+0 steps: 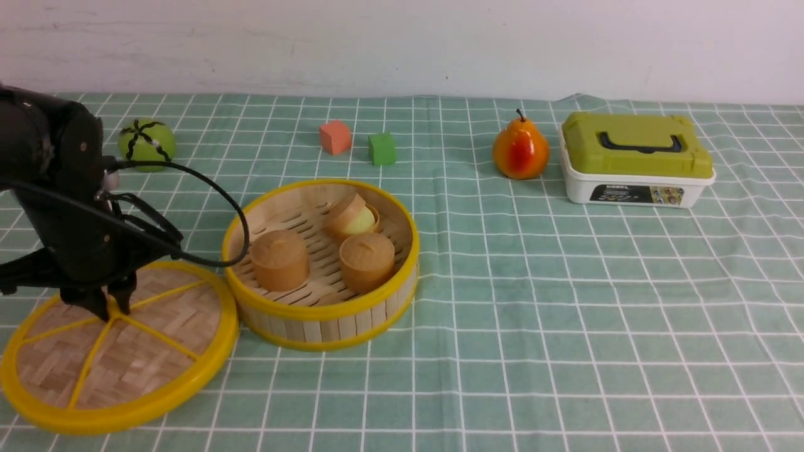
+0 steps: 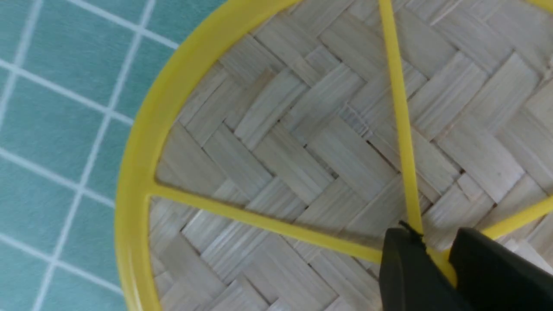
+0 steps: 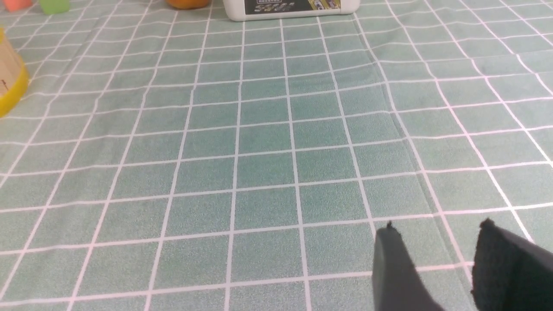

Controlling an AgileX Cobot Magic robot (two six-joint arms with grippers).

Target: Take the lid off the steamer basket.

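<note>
The lid [image 1: 125,358], a woven bamboo disc with a yellow rim and spokes, lies low over the cloth at the front left, its edge next to the steamer basket [image 1: 326,314]. The basket stands uncovered with three small brown bun-shaped pieces inside. My left gripper [image 1: 113,307] points down at the lid's centre. In the left wrist view the left gripper [image 2: 436,242] is shut on the yellow knob where the lid's [image 2: 302,142] spokes meet. My right gripper [image 3: 436,229] hangs open over bare cloth, holding nothing. The basket's [image 3: 8,82] rim shows at the edge of that view.
Behind the basket are an orange cube [image 1: 335,137] and a green cube [image 1: 382,149]. A green ball [image 1: 147,144] sits at the back left. A pear [image 1: 520,150] and a white box with an olive-green lid [image 1: 635,160] stand at the back right.
</note>
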